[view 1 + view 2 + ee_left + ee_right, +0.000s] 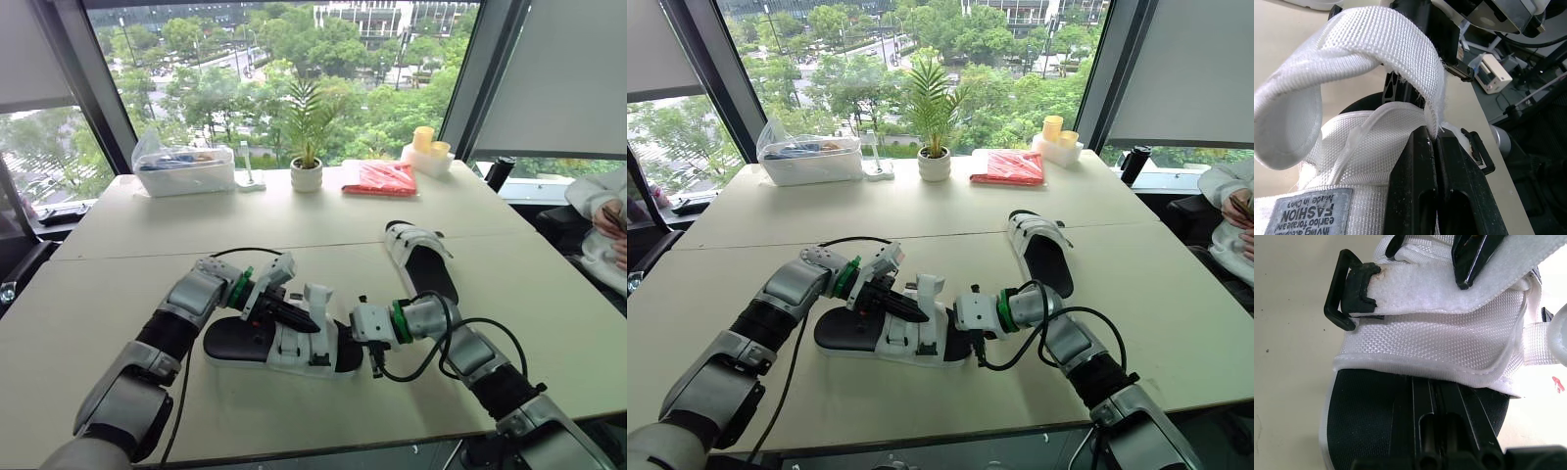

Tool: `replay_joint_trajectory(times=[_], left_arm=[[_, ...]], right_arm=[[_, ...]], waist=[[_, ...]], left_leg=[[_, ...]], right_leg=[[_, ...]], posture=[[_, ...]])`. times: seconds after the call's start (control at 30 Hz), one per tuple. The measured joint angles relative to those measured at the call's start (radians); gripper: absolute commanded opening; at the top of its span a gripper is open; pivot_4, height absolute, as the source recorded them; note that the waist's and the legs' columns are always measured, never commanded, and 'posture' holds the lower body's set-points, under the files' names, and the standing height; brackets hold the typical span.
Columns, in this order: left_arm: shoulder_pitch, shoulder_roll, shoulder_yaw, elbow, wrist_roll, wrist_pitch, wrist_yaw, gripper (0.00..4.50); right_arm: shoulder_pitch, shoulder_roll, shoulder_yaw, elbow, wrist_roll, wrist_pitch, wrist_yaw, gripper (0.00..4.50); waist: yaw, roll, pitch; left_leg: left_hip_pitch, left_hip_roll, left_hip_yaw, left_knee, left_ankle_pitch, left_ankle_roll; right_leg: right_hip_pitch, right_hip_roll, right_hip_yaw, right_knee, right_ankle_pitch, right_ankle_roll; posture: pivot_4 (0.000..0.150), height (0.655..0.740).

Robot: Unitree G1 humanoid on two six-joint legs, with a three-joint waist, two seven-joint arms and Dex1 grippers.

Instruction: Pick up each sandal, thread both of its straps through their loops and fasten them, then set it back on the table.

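Note:
The near sandal (279, 345), black-soled with white straps, lies across the table in front of me. My left gripper (310, 322) is shut on the edge of its white front strap (1376, 54), which arches up in a loose curl. A black plastic loop (1342, 298) sticks out at the side of the strap band, with nothing through it. My right gripper (344, 343) is shut and rests against the end of the sandal's black sole (1366, 406). The second sandal (421, 258) lies further back on the right, straps loose.
Along the window edge stand a clear plastic box (184, 168), a potted plant (307, 174), a red packet (380, 178) and yellow candles (427, 150). A person (607, 220) sits past the table's right edge. My cables trail beside the near sandal.

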Motion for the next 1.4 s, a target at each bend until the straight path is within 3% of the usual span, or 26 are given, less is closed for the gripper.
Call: replay_joint_trajectory(times=[0.83, 1.4], left_arm=[[0.0, 0.029, 0.004, -0.034, 0.0, -0.141, -0.057, 0.04], [-0.083, 0.011, -0.075, 0.064, -0.005, -0.23, -0.06, 0.04]], right_arm=[[-0.001, 0.001, 0.0, 0.001, 0.0, -0.001, 0.0, 0.0], [-0.001, 0.002, 0.0, 0.0, 0.0, -0.001, -0.001, 0.0]], waist=[[-0.001, 0.0, 0.0], [-0.002, 0.0, 0.0]], left_leg=[[-0.001, 0.0, 0.0, 0.0, 0.0, 0.0], [-0.001, 0.0, 0.0, 0.001, 0.0, 0.0]], right_leg=[[-0.001, 0.0, 0.0, 0.001, 0.0, 0.0], [-0.002, 0.0, 0.0, 0.002, 0.0, 0.0]], posture=[[0.15, 0.74], [0.15, 0.74]])
